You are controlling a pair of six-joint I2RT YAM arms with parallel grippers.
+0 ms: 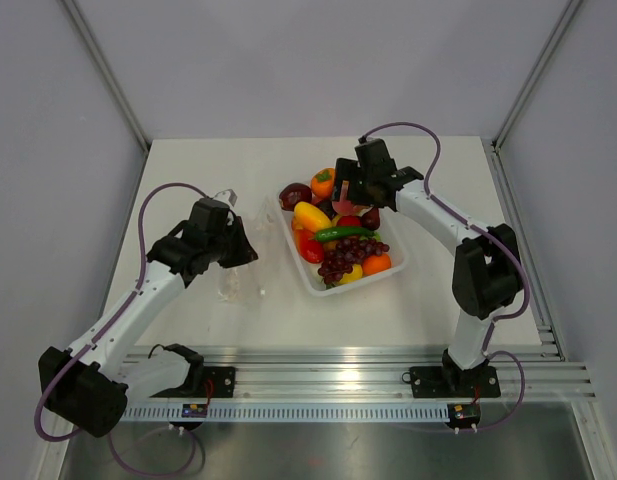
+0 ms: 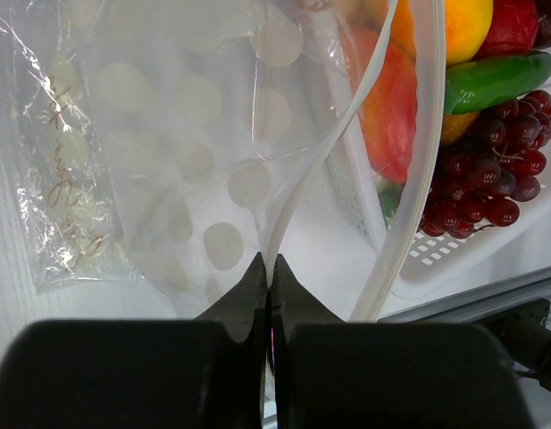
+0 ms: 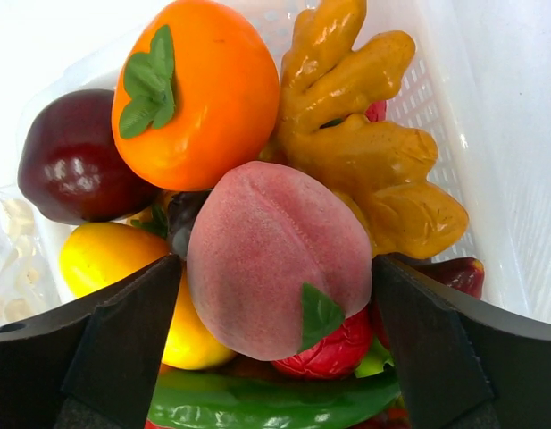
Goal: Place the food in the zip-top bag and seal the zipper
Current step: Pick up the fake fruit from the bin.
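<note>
The clear zip-top bag [image 1: 236, 272] lies left of the white tray [image 1: 392, 272]. My left gripper [image 1: 240, 250] is shut on the bag's mouth edge; in the left wrist view the gripper [image 2: 269, 264] pinches the white zipper strip [image 2: 420, 170], which loops up, and the bag's film [image 2: 186, 134] spreads ahead. My right gripper [image 1: 345, 203] is over the tray's far end. In the right wrist view the gripper [image 3: 275, 268] is open around a pink peach [image 3: 266, 232] above the other food: an orange persimmon [image 3: 204, 89], a dark red apple [image 3: 70, 161], ginger [image 3: 364, 134].
The tray wall [image 3: 436, 80] holds purple grapes [image 1: 343, 255], a green pepper [image 1: 340, 233], and yellow [image 1: 310, 214] and red pieces. A crinkly clear wrapper [image 2: 61, 179] lies left of the bag. The metal rail [image 1: 338, 365] runs along the near edge. Walls enclose the table.
</note>
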